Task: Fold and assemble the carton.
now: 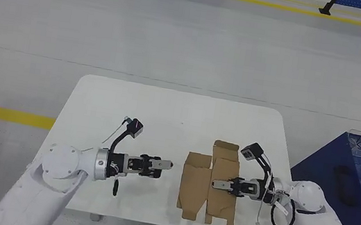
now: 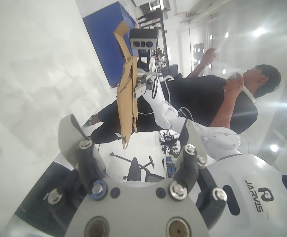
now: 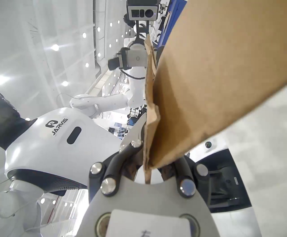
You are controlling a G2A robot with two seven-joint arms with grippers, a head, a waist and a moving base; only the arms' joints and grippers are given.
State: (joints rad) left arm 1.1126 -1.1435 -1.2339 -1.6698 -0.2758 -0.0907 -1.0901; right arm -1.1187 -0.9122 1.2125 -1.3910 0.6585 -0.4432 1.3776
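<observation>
Top view: the flattened carton (image 1: 196, 185) is seen on the bench's (image 1: 167, 110) right half. Its edge is clamped by the right gripper (image 1: 216, 184), probably to steady it. The left gripper (image 1: 167, 165) is spread and empty just beside it, likely freed for folding.

Bright, even overhead light: the white table (image 1: 167, 110) around the carton (image 1: 195, 181) carries faint, soft shadows. In both wrist views, ceiling lamps (image 2: 257, 31) beyond the carton flare into hazy glare, and straight lines bow toward the edges.
</observation>
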